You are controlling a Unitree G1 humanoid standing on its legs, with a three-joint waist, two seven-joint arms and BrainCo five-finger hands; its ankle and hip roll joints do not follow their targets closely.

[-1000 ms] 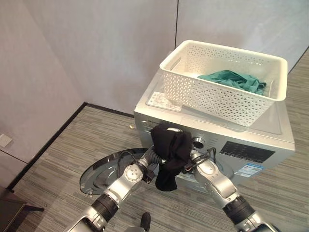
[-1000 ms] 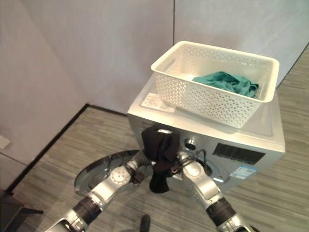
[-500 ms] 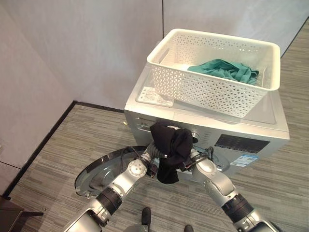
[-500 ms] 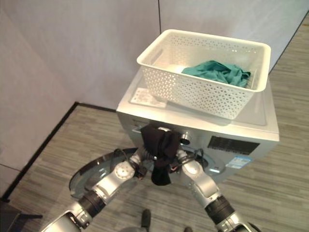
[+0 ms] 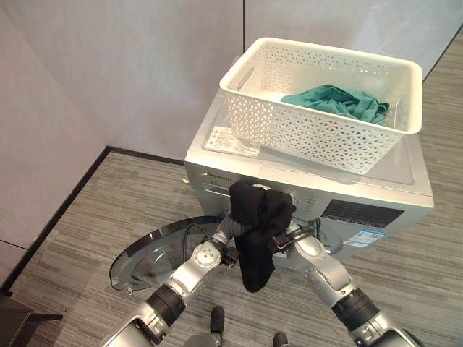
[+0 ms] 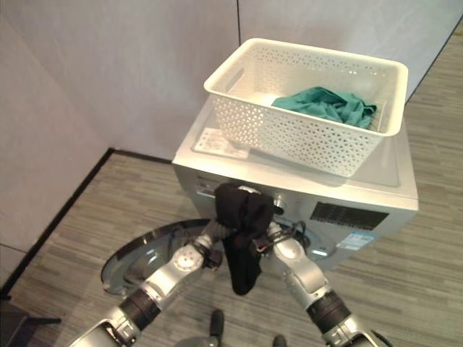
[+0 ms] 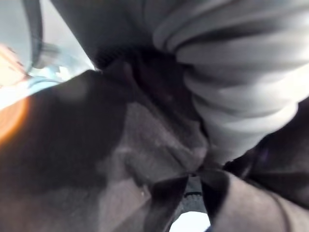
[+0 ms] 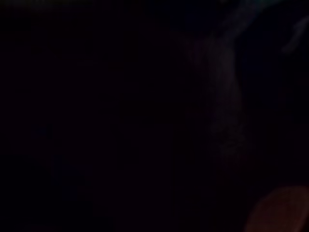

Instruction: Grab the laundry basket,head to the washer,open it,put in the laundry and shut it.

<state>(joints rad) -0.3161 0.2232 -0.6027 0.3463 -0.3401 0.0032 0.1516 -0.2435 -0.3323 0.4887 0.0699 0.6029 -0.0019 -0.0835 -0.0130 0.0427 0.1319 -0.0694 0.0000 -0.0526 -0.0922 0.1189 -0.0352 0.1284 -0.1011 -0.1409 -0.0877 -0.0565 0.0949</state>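
One washer (image 5: 304, 189), silver, front-loading. One washer door (image 5: 155, 253), swung open at 8 o'clock from drum. One white laundry basket (image 5: 322, 101) on washer top. Garments: two — one teal garment (image 5: 336, 103) inside basket, one black garment (image 5: 257, 224) at washer front.

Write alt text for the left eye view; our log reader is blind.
Both arms hold a black garment before a silver front-loading washer, its round glass door swung open. A white perforated plastic laundry basket on top holds a teal cloth.
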